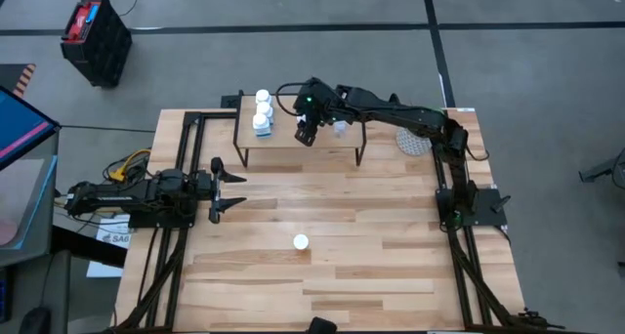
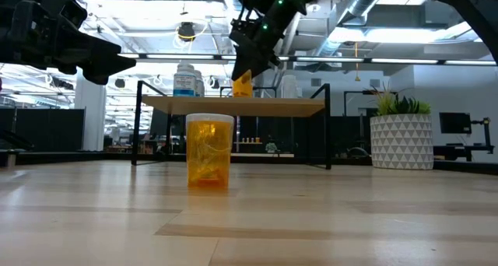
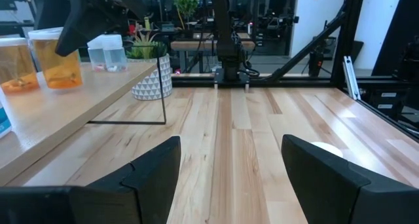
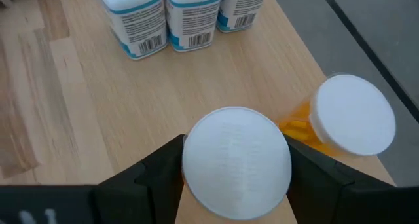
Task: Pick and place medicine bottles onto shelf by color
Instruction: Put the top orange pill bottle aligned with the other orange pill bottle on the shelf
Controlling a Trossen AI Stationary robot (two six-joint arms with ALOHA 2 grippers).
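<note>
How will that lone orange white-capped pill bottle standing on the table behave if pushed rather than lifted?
The orange white-capped pill bottle stands taller than wide, so a high push would probably tip it. Being round, it would likely roll once down. It looks mostly empty, so probably light, and may slide on the smooth wooden tabletop.

From my remote station: the low wooden-topped shelf on thin black legs (image 1: 298, 139) stands at the far edge of the light plank table (image 1: 391, 266). Three white blue-labelled medicine bottles (image 1: 262, 112) line its left end. My right gripper (image 1: 306, 131) sits over the shelf's middle, around an orange white-capped bottle (image 4: 237, 162), a second orange bottle (image 4: 347, 118) just beside it. Another orange bottle (image 1: 301, 241) stands alone mid-table, nearer me. My left gripper (image 1: 227, 186) waits at the table's left.
</note>
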